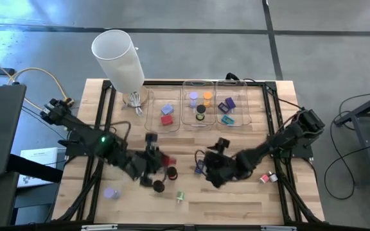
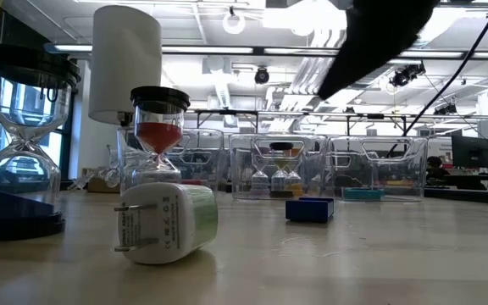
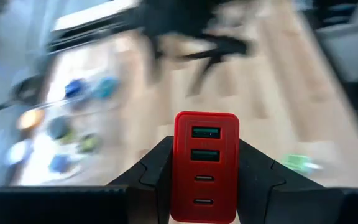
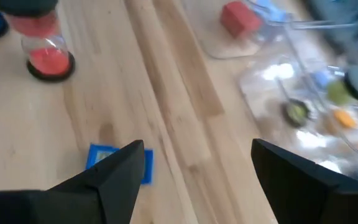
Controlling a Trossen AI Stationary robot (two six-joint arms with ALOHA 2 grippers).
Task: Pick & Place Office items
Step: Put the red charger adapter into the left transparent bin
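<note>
Left gripper point(image 3: 204, 186) clamped on a red charger block point(image 3: 205, 165), above mid-table near the red sand timer point(image 1: 170, 172). Right gripper point(image 4: 194, 165) spread wide, holding nothing, over bare wood beside a blue block point(image 4: 118, 163). More items in the clear trays point(image 1: 198, 86).

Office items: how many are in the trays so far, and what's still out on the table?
Several pieces already sit in the clear trays, including a red block. In hand: the left gripper is shut on a red charger. The right gripper is open and empty above a blue block. Left loose: a red sand timer, a green-and-white charger, a lavender piece and pink pieces.
</note>
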